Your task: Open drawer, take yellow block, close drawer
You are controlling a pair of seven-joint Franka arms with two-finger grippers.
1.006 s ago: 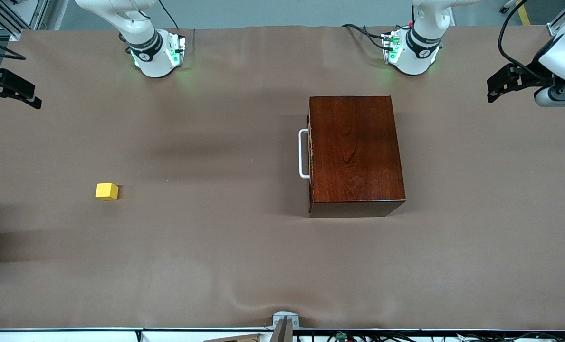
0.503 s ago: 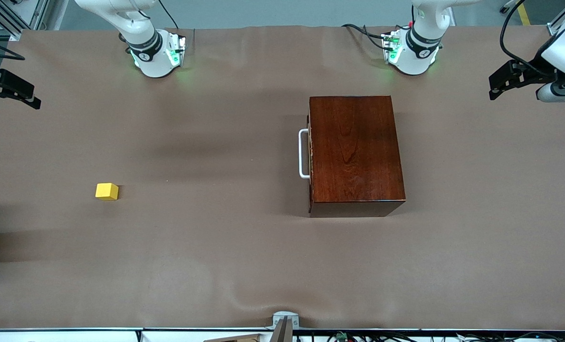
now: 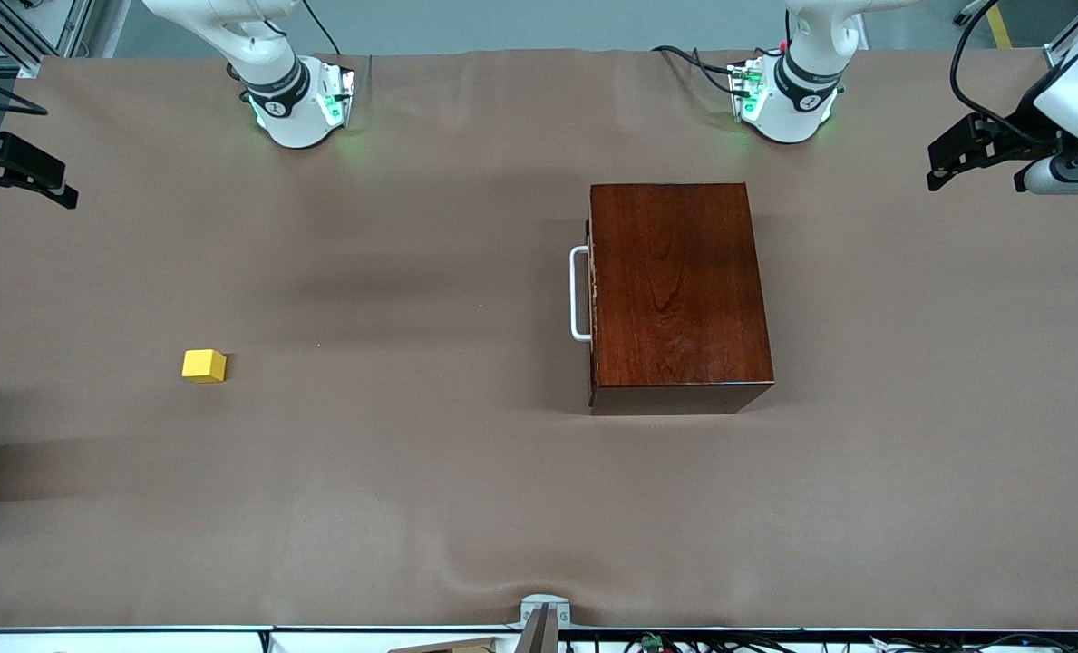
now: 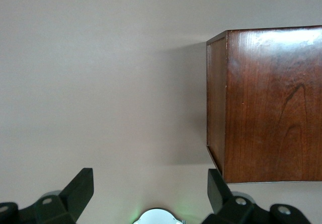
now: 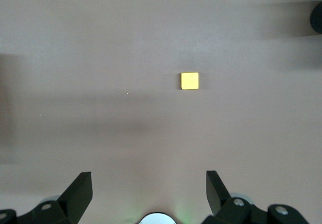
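The drawer is shut inside the dark reddish-brown box [image 3: 674, 290], and only its white loop handle [image 3: 579, 293] shows, facing the right arm's end of the table. The yellow block [image 3: 204, 365] lies on the bare table toward the right arm's end, well apart from the box. My left gripper [image 3: 974, 163] hangs open at the left arm's end; in its wrist view the gripper [image 4: 151, 183] holds nothing, with the box [image 4: 271, 103] off to one side. My right gripper [image 3: 26, 181] is open and empty [image 5: 149, 183] above the table, the yellow block [image 5: 189, 81] beneath it.
A brown cloth [image 3: 412, 508] covers the whole table, with a slight wrinkle near the front camera's edge. The two arm bases [image 3: 298, 104] [image 3: 788, 100] stand along the robots' edge. A small metal bracket [image 3: 543, 617] sits at the edge nearest the front camera.
The left gripper has shifted very slightly at its end of the table. The block, the box and the right gripper have stayed put.
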